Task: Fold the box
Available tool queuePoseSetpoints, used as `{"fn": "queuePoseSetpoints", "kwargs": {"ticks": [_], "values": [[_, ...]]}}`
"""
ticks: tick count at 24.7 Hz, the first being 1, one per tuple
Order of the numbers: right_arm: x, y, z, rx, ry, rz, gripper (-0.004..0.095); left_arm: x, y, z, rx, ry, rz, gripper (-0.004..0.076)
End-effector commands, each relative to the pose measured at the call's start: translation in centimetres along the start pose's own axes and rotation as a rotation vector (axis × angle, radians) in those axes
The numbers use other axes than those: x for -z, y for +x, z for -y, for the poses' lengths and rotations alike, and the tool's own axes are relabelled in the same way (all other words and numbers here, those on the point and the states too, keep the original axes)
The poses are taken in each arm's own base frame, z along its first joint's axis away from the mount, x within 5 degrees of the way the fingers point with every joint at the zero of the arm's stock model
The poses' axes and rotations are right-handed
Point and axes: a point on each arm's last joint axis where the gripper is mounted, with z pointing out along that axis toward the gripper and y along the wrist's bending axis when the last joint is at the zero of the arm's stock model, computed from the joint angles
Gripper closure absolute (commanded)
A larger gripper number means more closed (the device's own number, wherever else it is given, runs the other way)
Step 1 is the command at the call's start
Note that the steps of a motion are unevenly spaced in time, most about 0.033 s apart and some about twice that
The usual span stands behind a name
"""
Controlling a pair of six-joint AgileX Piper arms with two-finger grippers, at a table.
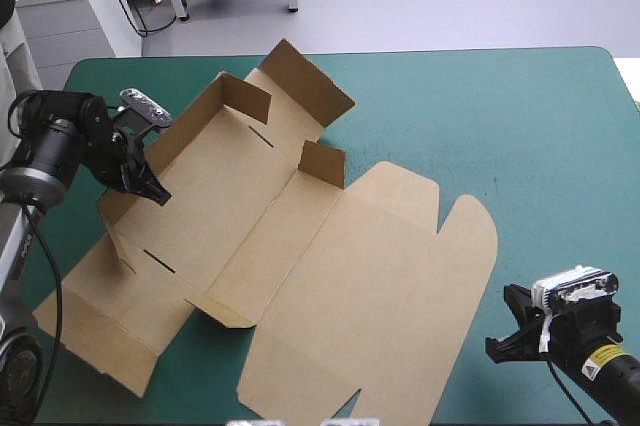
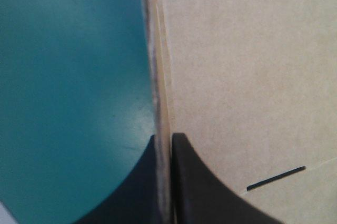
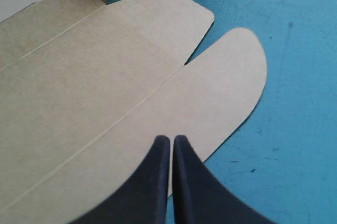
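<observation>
Teal-green table (image 1: 520, 116) fills most of what you see, and the brown box (image 1: 250, 216) lies across its left and middle, partly raised. Its lid (image 1: 400, 286) lies flat toward the table's right, ending in rounded tabs, and another panel lies flat at the near left corner. Your left gripper (image 1: 155, 191) is clamped on the top edge of the long left wall (image 1: 185, 126), which stands up from the floor. In the left wrist view the board's edge runs straight between the two black fingers, with table on one side and board on the other. At the far end more panels stand up, and a short flap (image 1: 322, 162) stands upright near the middle. Your right gripper (image 1: 505, 346) sits at the near right, just beside the lid's rounded tab, its fingers pressed together with nothing between them. Two dark slots (image 1: 260, 136) cut the floor.
</observation>
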Motion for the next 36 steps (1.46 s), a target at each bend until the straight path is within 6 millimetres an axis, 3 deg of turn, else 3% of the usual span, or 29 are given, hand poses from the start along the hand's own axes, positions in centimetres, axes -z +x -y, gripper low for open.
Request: {"fn": "queuePoseSetpoints", "kwargs": {"ticks": [1,5,11,16,21,30,36], "values": [[0.4,-1.2,0.0,0.007,0.003,0.082,0.0908,2.2,-1.8,0.5,-0.118,-0.139,0.047,0.0732],[0.4,-1.2,0.0,0.007,0.003,0.082,0.0908,1.5,-4.8,2.7,-0.265,-0.220,0.125,0.0732],[0.4,-1.2,0.0,0.007,0.003,0.082,0.0908,2.0,-9.3,7.9,-0.503,-0.332,0.358,0.0733],[0.4,-1.2,0.0,0.007,0.003,0.082,0.0908,0.9,-9.5,11.7,-0.675,-0.425,0.323,0.0732],[0.4,-1.2,0.0,0.007,0.003,0.082,0.0908,0.7,-10.0,15.9,-0.796,-0.561,0.439,0.0732],[0.4,-1.2,0.0,0.007,0.003,0.082,0.0908,2.3,-9.9,19.1,-0.860,-0.691,0.577,0.0732],[0.4,-1.2,0.0,0.007,0.003,0.082,0.0908,1.9,-7.2,20.6,-0.922,-0.791,0.671,0.0732]]}}
